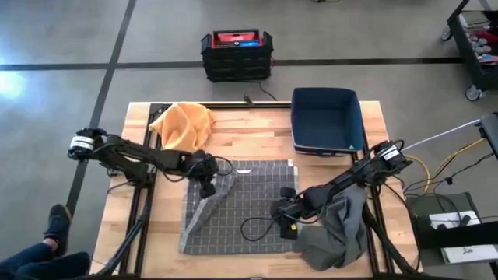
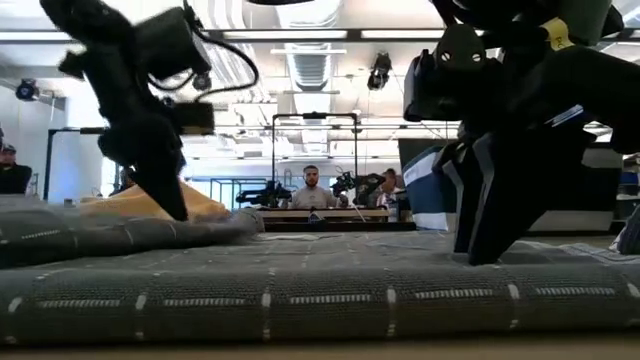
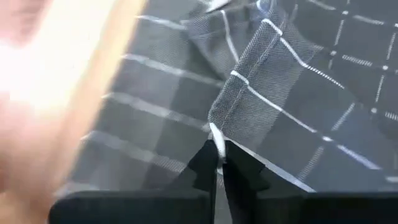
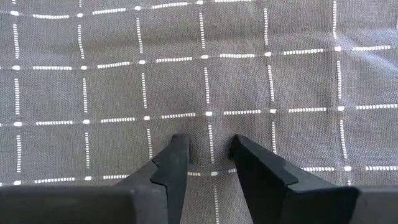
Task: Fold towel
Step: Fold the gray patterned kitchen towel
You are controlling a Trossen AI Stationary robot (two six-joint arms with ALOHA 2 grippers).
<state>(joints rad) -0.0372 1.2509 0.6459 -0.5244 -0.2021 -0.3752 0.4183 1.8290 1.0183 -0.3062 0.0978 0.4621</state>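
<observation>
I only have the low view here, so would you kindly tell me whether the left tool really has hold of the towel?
Observer: Yes. In the left wrist view the left tool is shut on a hemmed corner of the grey checked towel.
Operator: Thank you. How far has that corner been carried?
Observer: From above, the towel's left edge is lifted and turned over toward the middle; the rest lies flat.
Operator: And is the right tool gripping too?
Observer: No. Its wrist view shows the right tool open, over flat cloth.
Operator: Anything else on the table?
Observer: An orange cloth, a blue bin and a plain grey cloth.
</observation>
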